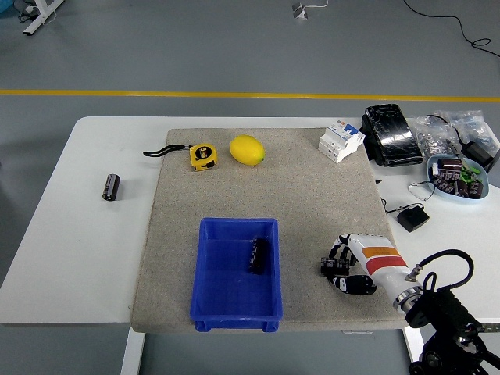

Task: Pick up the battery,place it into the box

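We see the right hand's fingers [337, 258] curled loosely inward, clamped on a dark battery; the right hand [355, 266] rests on the mat [312, 195] just right of the box [237, 273], well apart from its wall; its black arm [437, 308] runs off to the lower right corner.

Inside the box, toward its right side, lies one battery [257, 255], dark and lengthwise front to back; a second battery [112, 187] lies on the bare table [86, 234], far left of the box and off the mat.

Beyond the box, at the mat's far edge, we find a tape measure [202, 155] with its strap trailing left, and a lemon [247, 150] just beside it; further right of the box, at the mat's far right corner, stands a breaker [341, 141]; past that, off the mat, a black pouch [391, 134], a bowl [456, 176] of small parts, and a small black adapter [412, 218] with its cable.
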`<state>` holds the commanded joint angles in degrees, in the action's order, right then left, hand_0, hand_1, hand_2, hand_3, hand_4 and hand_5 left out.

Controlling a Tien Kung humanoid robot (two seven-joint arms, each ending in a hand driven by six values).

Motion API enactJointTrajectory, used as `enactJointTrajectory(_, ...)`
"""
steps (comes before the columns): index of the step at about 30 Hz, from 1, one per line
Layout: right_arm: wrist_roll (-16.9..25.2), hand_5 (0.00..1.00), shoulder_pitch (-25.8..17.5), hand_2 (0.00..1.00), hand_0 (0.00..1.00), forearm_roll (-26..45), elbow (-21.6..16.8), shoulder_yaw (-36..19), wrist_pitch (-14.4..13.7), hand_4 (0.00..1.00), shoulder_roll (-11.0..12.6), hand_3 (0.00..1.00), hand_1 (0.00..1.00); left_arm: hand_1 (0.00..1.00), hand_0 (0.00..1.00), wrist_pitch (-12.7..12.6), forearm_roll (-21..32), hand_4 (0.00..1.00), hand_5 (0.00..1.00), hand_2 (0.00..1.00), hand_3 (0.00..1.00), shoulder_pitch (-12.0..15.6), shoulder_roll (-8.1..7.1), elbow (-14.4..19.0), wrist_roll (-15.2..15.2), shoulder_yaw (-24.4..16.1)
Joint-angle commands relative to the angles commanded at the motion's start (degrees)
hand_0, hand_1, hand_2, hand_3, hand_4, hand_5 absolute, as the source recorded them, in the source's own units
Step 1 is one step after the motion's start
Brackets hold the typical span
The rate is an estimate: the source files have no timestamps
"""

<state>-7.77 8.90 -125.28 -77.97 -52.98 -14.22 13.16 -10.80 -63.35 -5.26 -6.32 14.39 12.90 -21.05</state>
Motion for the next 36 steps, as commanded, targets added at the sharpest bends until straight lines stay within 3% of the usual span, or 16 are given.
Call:
enactJointTrajectory(11, -0.66, 0.100, 0.46, 0.404, 0.239, 0.69, 0.26, -0.36, 2.83, 0.852, 0.14, 0.483, 0.334, 0.668, 0.696, -0.18, 1.09, 0.642, 0.652, 0.708, 0.625, -0.41, -0.06, -0.06, -0.28, 0.60)
enactJointTrajectory(12, -0.66, 0.153, 0.43, 0.450, 0.280, 0.85, 0.26, -0.38, 3.30, 0.773, 0.16, 0.490, 0.386, 0.667, 0.695, -0.18, 1.15, 0.642, 0.651, 0.709, 0.625, -0.42, -0.05, -0.06, -0.28, 0.63)
enactJointTrajectory(17, -0.64, 0.153, 0.51, 0.450, 0.280, 1.44, 0.09, -0.44, 4.07, 0.773, 0.10, 0.490, 0.386, 0.667, 0.695, -0.09, 1.16, 0.642, 0.651, 0.709, 0.625, -0.43, -0.07, -0.06, -0.29, 0.64)
enactJointTrajectory(18, -0.63, 0.182, 0.54, 0.479, 0.302, 1.51, 0.02, -0.44, 4.09, 0.825, 0.10, 0.500, 0.414, 0.668, 0.695, -0.06, 1.06, 0.642, 0.649, 0.709, 0.624, -0.44, -0.06, -0.07, -0.27, 0.58)
enactJointTrajectory(23, -0.61, 0.182, 0.62, 0.479, 0.302, 1.69, -0.27, -0.38, 4.67, 0.825, 0.11, 0.500, 0.414, 0.668, 0.695, -0.02, 1.14, 0.642, 0.649, 0.709, 0.624, -0.38, -0.08, -0.06, -0.31, 0.62)
enactJointTrajectory(24, -0.58, 0.198, 0.64, 0.509, 0.320, 1.75, -0.30, -0.33, 4.79, 0.868, 0.10, 0.514, 0.434, 0.668, 0.695, -0.01, 1.09, 0.642, 0.649, 0.709, 0.624, -0.38, -0.07, -0.07, -0.31, 0.60)
enactJointTrajectory(36, -0.33, 0.194, 0.72, 0.529, 0.340, 1.47, -1.24, -0.06, 5.36, 0.881, 0.13, 0.520, 0.452, 0.668, 0.695, 0.12, 0.76, 0.642, 0.648, 0.708, 0.624, -0.27, -0.13, -0.09, -0.24, 0.39)
